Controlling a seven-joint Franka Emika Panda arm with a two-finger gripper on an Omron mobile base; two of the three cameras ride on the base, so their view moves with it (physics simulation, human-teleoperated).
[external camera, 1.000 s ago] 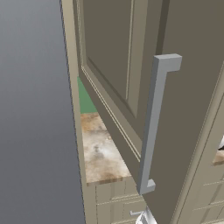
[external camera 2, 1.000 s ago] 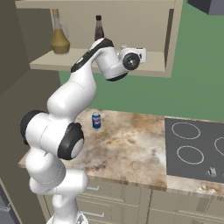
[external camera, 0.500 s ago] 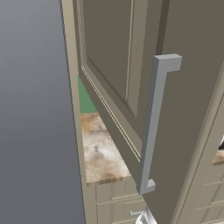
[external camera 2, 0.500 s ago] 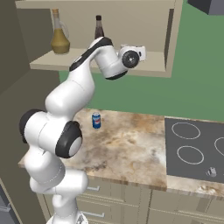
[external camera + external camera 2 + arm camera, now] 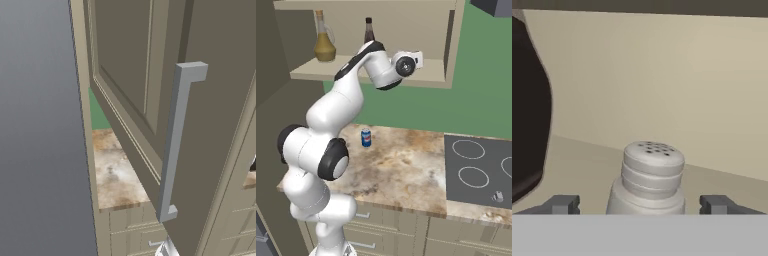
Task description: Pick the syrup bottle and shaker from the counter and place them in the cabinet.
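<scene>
A grey-white shaker with a perforated lid stands upright on the cabinet shelf floor. My gripper is open, one dark fingertip on each side of the shaker and apart from it. The dark syrup bottle stands close on the left; in the right base view the syrup bottle is on the open cabinet shelf, behind my arm. My hand reaches into that shelf. The cabinet door with its long grey handle hangs open above the counter.
A gold-brown jug stands at the shelf's left end. A blue can sits on the counter near the wall. A dark cooktop lies to the right, and drawer fronts run below the counter edge.
The gripper has opened and let go of the shaker, which now stands on the shelf. The arm has stayed almost where it was.
</scene>
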